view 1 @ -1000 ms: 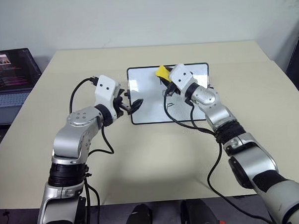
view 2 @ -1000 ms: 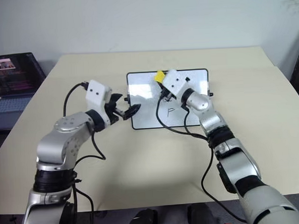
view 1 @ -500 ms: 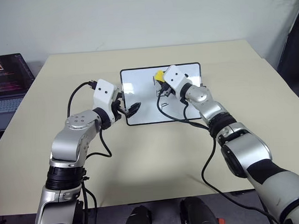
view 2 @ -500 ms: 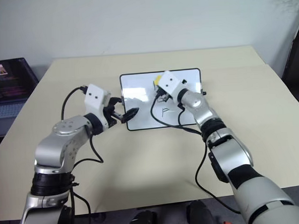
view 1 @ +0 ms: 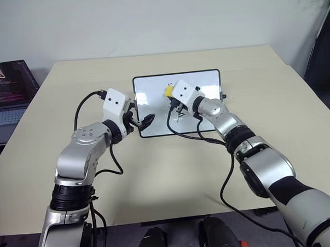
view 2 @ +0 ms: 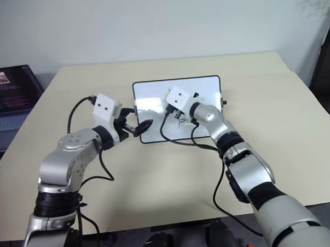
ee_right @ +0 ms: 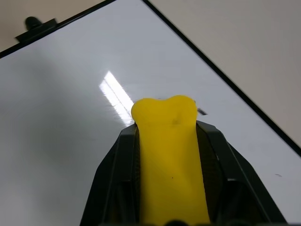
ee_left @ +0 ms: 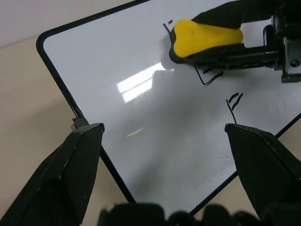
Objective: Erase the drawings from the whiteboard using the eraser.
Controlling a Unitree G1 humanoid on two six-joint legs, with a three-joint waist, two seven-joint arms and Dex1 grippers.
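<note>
Here the drawings (ee_left: 214, 77) sit near the middle of the whiteboard (view 1: 152, 86), which lies flat on the beige table (view 1: 156, 173); in the left wrist view a fragment of a stroke shows at the eraser's far tip, a looped mark lies just beneath its dark underside, and a small F-like mark stands a little apart toward the board's near edge. The eraser (ee_left: 207, 37) is clamped lengthwise between the closed fingers of the right gripper (view 1: 171, 101), its tip poking out over the marks, at or very near the glossy surface; whether it truly presses cannot be told. The left gripper (view 1: 145, 120), fingers spread wide, hovers at the board's left edge, straddling the frame without clearly gripping it. To do this step well, the dark face probably needs to lie flat and firm on the board and sweep toward the robot across the loop and then the F-like mark, in overlapping strokes. A light board could slide under that push, so steadying its edge with the left gripper looks wise. A laptop (view 1: 7, 86) sits well off to the left.
</note>
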